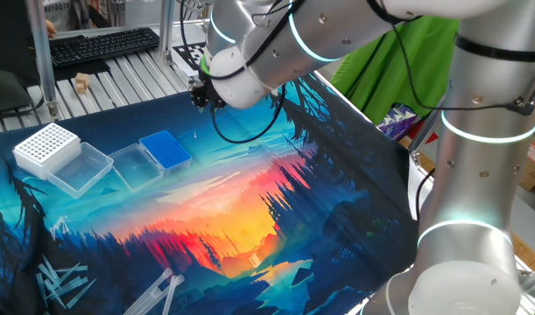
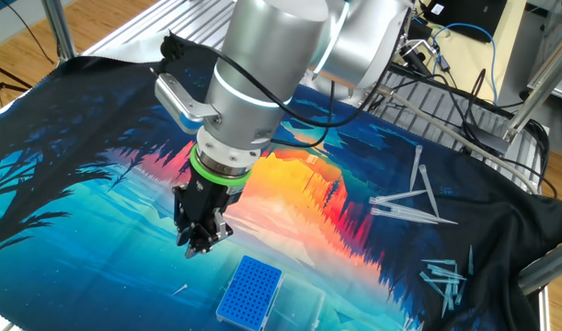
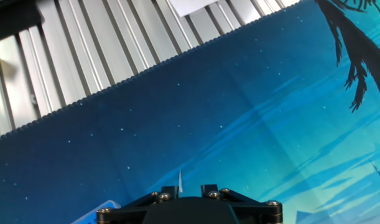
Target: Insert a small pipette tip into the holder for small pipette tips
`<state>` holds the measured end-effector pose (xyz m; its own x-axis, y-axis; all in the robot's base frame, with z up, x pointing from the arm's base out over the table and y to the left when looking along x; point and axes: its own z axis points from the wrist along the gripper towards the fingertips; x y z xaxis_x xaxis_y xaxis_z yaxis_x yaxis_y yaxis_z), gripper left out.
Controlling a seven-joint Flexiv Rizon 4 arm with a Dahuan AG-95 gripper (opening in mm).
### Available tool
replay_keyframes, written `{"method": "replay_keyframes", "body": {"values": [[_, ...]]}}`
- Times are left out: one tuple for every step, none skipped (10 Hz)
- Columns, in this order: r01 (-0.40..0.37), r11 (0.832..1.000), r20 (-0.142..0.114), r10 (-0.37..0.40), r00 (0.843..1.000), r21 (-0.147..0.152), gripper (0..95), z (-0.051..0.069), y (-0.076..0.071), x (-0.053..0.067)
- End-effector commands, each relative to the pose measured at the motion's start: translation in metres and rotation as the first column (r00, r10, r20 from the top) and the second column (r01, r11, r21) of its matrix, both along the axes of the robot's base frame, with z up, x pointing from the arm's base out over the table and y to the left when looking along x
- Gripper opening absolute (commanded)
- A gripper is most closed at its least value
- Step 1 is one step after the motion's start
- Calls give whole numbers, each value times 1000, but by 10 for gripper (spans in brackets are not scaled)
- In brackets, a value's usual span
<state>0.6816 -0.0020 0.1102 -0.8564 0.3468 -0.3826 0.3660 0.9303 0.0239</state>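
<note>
Hand view: the camera looked along the fingers (image 3: 180, 186) at the blue mat (image 3: 252, 112), with the ribbed metal worktop (image 3: 90, 50) beyond the mat's edge.
Small pipette tip: a thin whitish sliver, the small pipette tip (image 3: 180, 180), showed between the finger mounts, lying loose on the mat below.
Fingers: nearly closed, holding nothing; in the other fixed view the gripper (image 2: 200, 241) showed as a dark, narrow cluster with barely any gap.
Arm pose: in the other fixed view the silver wrist (image 2: 262, 83) came down steeply from above, a green ring just over the black hand, the fingers pointing down at the mat and tilted somewhat off vertical.
Arm in one fixed view: the arm reached across from the right, its white end and the gripper (image 1: 201, 94) hanging over the far side of the mat.
Holder: the holder for small pipette tips (image 2: 251, 290), a bright-blue rack with a fine hole grid, lay on the mat near the fingers but apart from them, below and to their right in the other fixed view.
Holder's neighbours: in one fixed view the holder for small pipette tips (image 1: 165, 150) adjoined a clear tray (image 1: 134, 166); further left sat a white box (image 1: 46, 146) with bigger holes.
Loose tips: spare pipette tips (image 2: 409, 204) lay scattered on the mat, well apart from the gripper.
</note>
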Motion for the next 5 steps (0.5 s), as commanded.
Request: {"method": "replay_keyframes", "body": {"values": [[0,1000,-4,0,1000,3,190,-1,0,-1],[0,1000,-2,0,1000,3,190,-2,0,-1],[0,1000,0,0,1000,3,190,-2,0,-1],[0,1000,1,0,1000,3,190,-2,0,-1],[0,1000,2,0,1000,3,190,-3,0,-1]]}}
